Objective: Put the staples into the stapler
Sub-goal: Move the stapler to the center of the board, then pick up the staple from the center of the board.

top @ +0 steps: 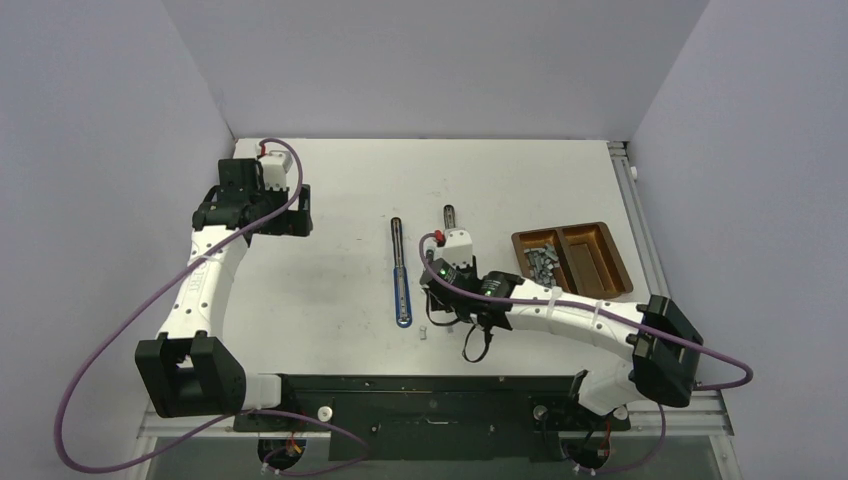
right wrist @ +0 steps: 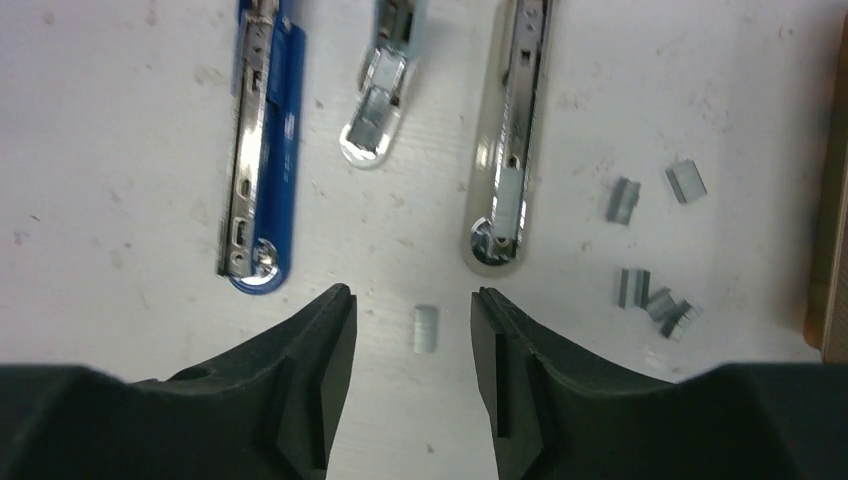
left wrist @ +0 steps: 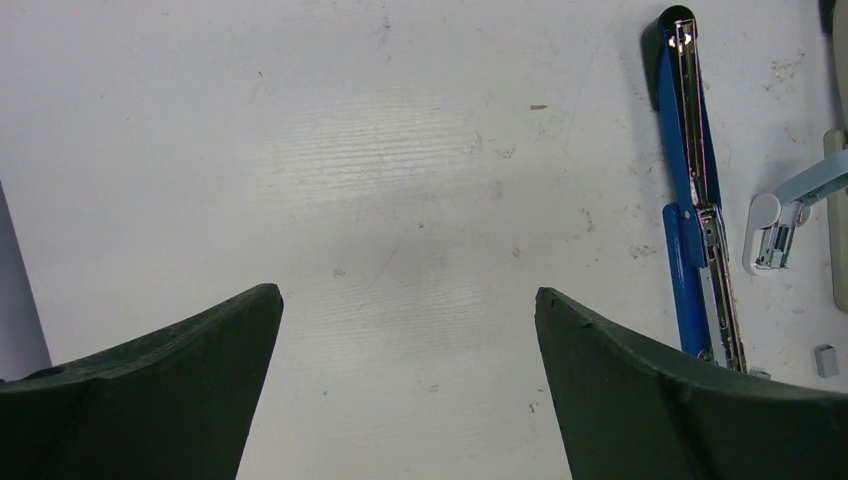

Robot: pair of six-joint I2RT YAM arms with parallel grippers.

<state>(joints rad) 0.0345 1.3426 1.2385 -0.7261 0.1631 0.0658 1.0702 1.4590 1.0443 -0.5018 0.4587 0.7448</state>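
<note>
The blue stapler [top: 402,275] [right wrist: 260,170] [left wrist: 690,200] lies opened flat on the white table. A pale grey-white stapler [right wrist: 510,150] lies opened to its right, with a small pale-blue stapler, also opened, between them. My right gripper [right wrist: 412,297] [top: 432,318] hovers low just short of their near ends, jaws partly open. One strip of staples [right wrist: 427,328] [top: 424,331] lies on the table between the fingers, touching neither. More staples [right wrist: 655,300] lie loose to the right. My left gripper [left wrist: 407,297] [top: 303,210] is wide open and holds nothing, far to the left.
A brown two-compartment tray [top: 600,262] stands at the right, with a heap of staples [top: 540,262] in its left compartment; its edge [right wrist: 835,200] shows in the right wrist view. Purple cables loop round both arms. Walls close in the table's sides and back.
</note>
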